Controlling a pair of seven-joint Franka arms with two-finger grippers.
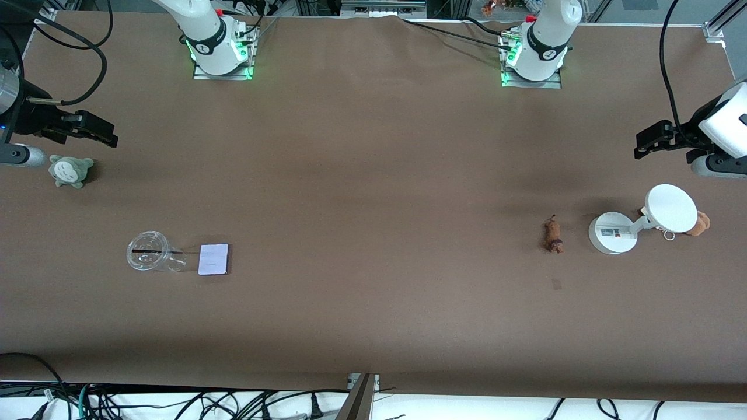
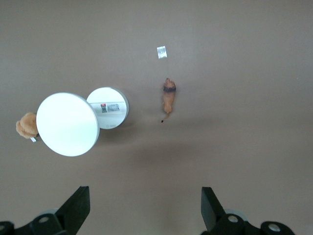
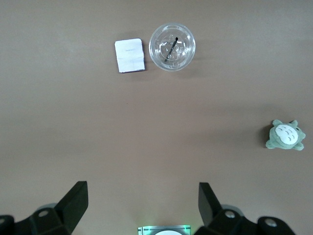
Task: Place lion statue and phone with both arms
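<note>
Both claws hang spread wide and empty: the left claw [image 1: 642,146] over the desk [image 1: 373,175] at its arm's end, the right claw [image 1: 108,135] high above the desk, off to the side of the grey-green plush [image 1: 70,170]. Nothing looks started. The lion statue [image 1: 552,234] lies at the white stand's [image 1: 613,233] nine o'clock; the phone [image 1: 213,259] lies flat at three o'clock of, perhaps touching, the clear cup [image 1: 149,251].
</note>
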